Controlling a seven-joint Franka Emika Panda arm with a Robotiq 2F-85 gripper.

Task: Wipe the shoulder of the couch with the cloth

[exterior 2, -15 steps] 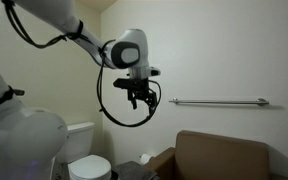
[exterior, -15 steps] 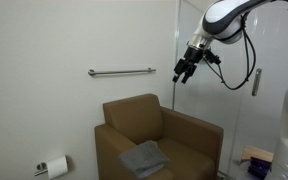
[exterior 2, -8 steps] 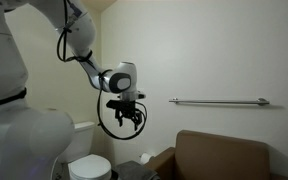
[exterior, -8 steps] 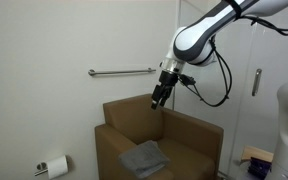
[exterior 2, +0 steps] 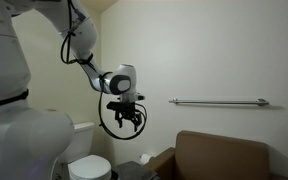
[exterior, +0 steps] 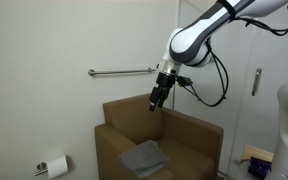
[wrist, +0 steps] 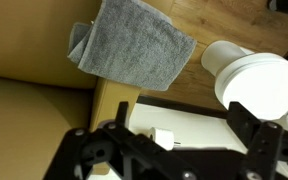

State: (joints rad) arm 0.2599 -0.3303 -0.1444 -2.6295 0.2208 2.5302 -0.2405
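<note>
The tan-brown couch (exterior: 132, 118) stands against the wall, and only its back (exterior 2: 224, 156) shows at the lower right in an exterior view. The grey cloth (exterior: 144, 157) lies crumpled over the armrest. My gripper (exterior: 155, 102) hangs open in the air high over the side of the couch where the cloth lies, touching nothing. It is left of the couch and higher (exterior 2: 131, 122) in an exterior view. In the wrist view the cloth (wrist: 134, 48) lies far below on the couch (wrist: 29, 95), and my gripper (wrist: 181, 125) is open with nothing between its dark fingers (wrist: 246, 122).
A metal grab bar (exterior: 122, 71) runs along the wall above the couch. A toilet paper roll (exterior: 54, 166) hangs low on the wall beside it. A white toilet (exterior 2: 90, 164) stands near the couch; its bowl (wrist: 259, 85) shows in the wrist view.
A second ago the gripper was higher and further from the wall; it has come down toward the armrest with the cloth. Over the last half second it has barely moved and stays open.
</note>
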